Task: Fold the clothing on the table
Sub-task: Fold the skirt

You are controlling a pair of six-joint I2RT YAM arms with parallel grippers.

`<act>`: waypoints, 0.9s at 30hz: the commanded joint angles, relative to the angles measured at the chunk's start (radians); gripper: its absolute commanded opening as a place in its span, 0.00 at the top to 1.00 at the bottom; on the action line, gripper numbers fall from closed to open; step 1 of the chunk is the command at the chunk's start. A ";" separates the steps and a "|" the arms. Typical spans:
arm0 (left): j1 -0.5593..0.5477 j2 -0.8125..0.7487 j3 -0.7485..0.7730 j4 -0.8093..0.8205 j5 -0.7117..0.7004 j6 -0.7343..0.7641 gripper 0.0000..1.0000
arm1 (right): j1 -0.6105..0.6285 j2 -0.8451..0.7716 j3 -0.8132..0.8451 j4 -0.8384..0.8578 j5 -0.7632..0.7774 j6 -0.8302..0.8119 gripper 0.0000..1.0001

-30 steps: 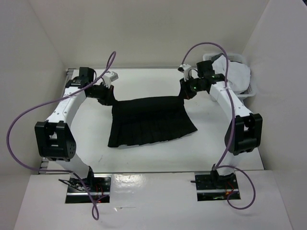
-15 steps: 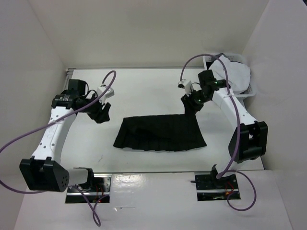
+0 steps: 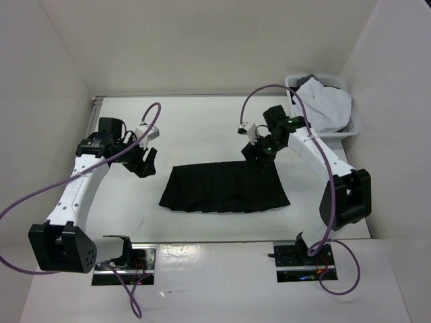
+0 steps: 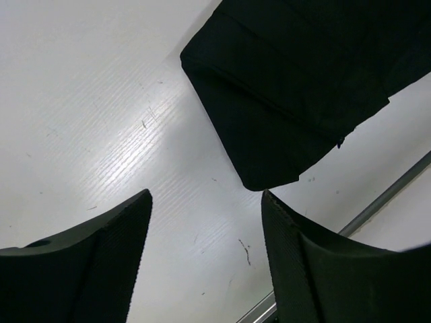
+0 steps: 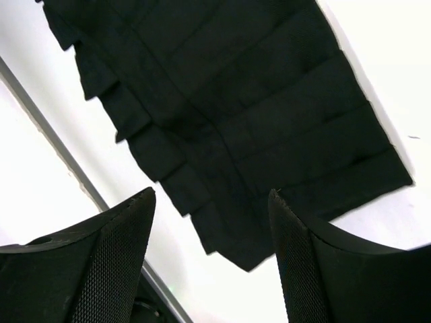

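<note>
White smooth desk lies bare behind and left of the flat black pleated skirt; passage free there. Far right corner blocked by a white plastic basket heaped with a white garment. White panel walls close left, back, right. Open-jawed left tool and right tool flank the skirt's far edge.

Robot lab: white walls, table
</note>
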 commanded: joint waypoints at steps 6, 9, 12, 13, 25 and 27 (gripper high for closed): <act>-0.035 0.158 -0.006 0.081 0.035 -0.096 0.21 | 0.105 -0.029 -0.090 0.139 0.091 0.133 0.26; -0.089 0.210 -0.006 0.134 -0.011 -0.139 0.21 | 0.130 0.007 -0.119 0.171 0.135 0.177 0.26; -0.155 0.270 -0.006 0.166 -0.048 -0.167 0.21 | 0.148 0.050 -0.129 0.200 0.192 0.217 0.24; -0.170 0.297 0.016 0.186 -0.073 -0.179 0.21 | 0.148 0.077 -0.129 0.200 0.209 0.253 0.23; -0.320 0.481 0.122 0.317 -0.249 -0.301 0.14 | 0.148 0.134 -0.138 0.262 0.335 0.434 0.02; -0.345 0.506 0.122 0.331 -0.277 -0.312 0.13 | 0.148 0.143 -0.152 0.271 0.347 0.452 0.02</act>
